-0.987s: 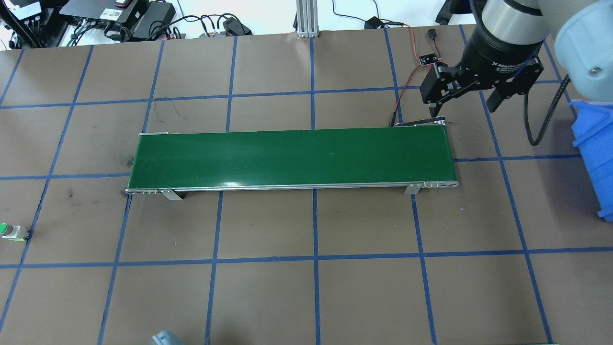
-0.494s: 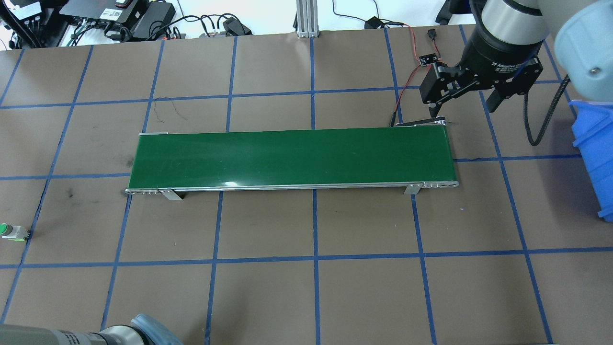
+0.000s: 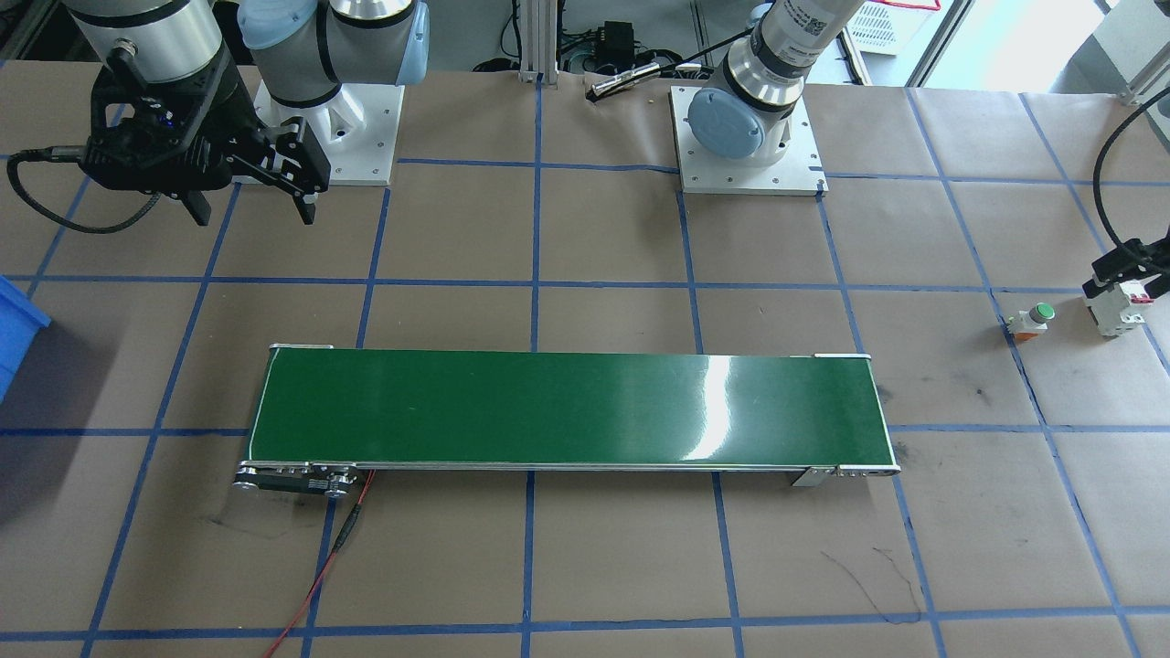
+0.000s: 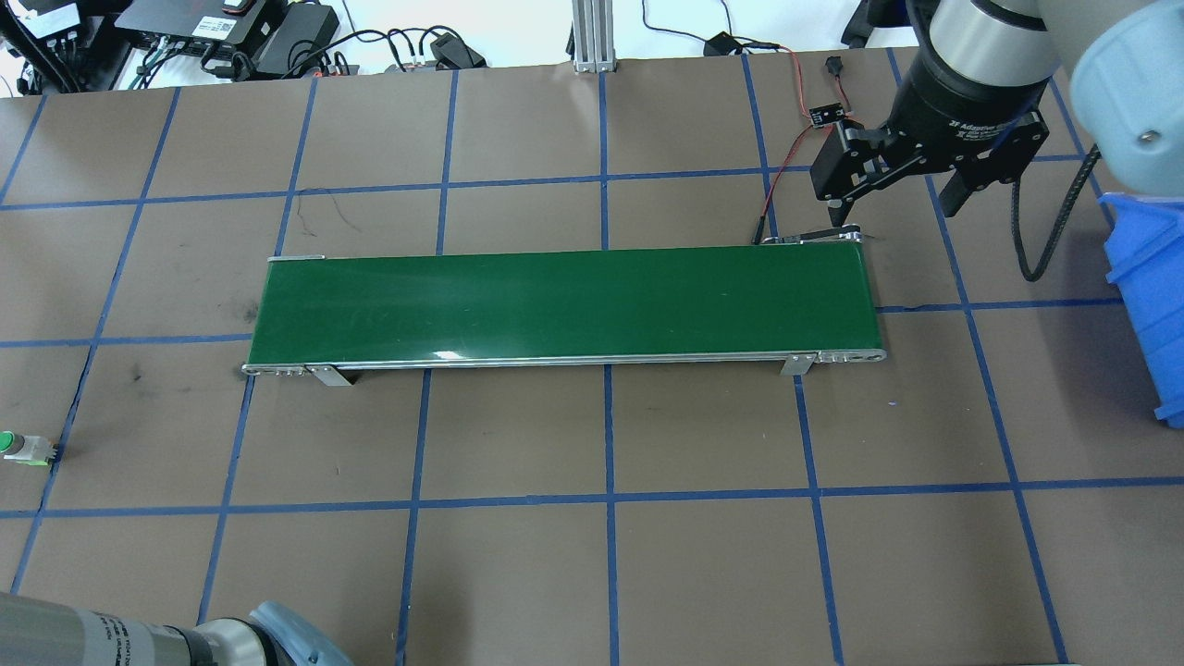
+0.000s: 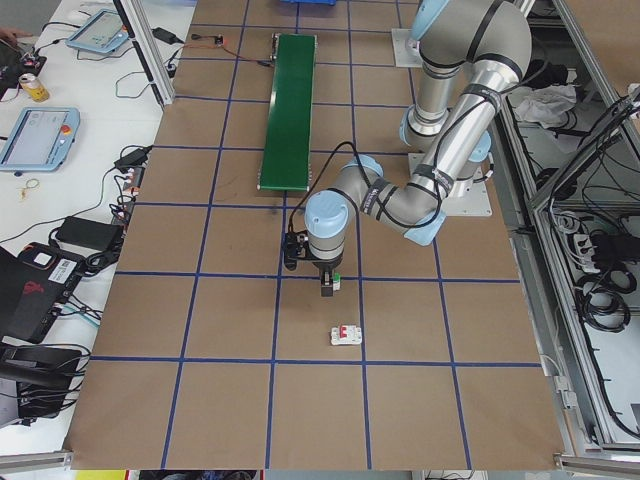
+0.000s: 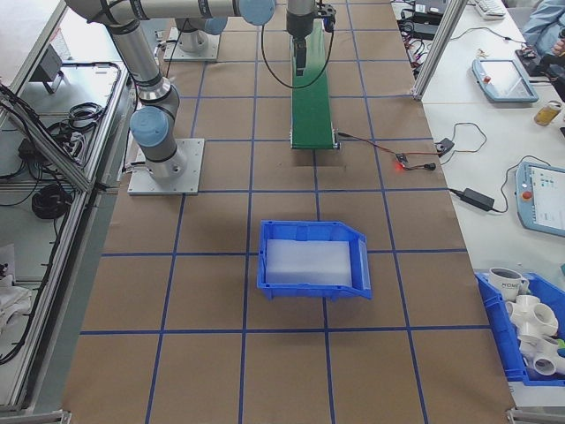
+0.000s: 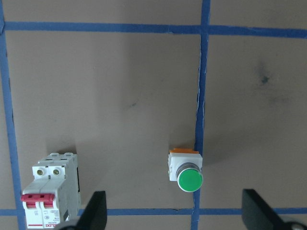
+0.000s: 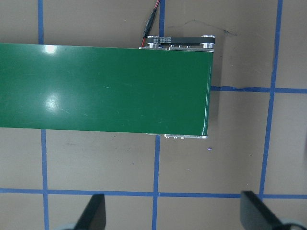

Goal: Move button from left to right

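Sitting free: button (image 7: 186,172), green cap, white body, orange base; both end effectors released

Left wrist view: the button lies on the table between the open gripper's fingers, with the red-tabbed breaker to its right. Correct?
Not quite. In the left wrist view the breaker sits to the left of the button, not the right. The rest holds: the button lies on the table, and the left gripper is open with the button between its fingers.

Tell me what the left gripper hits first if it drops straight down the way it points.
Probably the button. The left gripper points down at the table with its fingers wide open, and the button sits between the fingertips, near the middle. The breaker lies outside the left fingertip. Height is unclear.
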Controlling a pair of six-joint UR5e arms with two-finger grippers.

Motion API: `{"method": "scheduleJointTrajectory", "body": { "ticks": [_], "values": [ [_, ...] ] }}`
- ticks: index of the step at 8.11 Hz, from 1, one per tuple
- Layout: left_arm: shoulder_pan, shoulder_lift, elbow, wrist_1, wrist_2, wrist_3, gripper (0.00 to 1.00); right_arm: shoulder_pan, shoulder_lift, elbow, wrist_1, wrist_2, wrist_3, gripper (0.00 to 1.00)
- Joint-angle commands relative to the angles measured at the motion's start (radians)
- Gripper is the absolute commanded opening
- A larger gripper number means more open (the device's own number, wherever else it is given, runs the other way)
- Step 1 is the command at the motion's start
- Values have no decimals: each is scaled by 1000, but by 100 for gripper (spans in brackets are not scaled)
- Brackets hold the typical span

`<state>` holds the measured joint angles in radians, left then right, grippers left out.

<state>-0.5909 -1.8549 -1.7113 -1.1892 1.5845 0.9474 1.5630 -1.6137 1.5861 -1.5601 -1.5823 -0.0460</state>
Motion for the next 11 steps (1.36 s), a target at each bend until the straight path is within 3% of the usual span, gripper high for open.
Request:
{"method": "scheduleJointTrajectory", "body": {
  "ticks": [1,3,5,11],
  "values": [
    [-1,-44,-11,2,-47,-114,100,0,0,0,0,-2,0,100],
    [-1,-85,-59,29,-37,-188,100,0,0,0,0,-2,0,100],
    [-1,-107,-71,68,32,-194,100,0,0,0,0,-2,0,100],
    [-3,-173,-77,75,54,-162,100,0,0,2,0,-1,0,100]
  ]
}}
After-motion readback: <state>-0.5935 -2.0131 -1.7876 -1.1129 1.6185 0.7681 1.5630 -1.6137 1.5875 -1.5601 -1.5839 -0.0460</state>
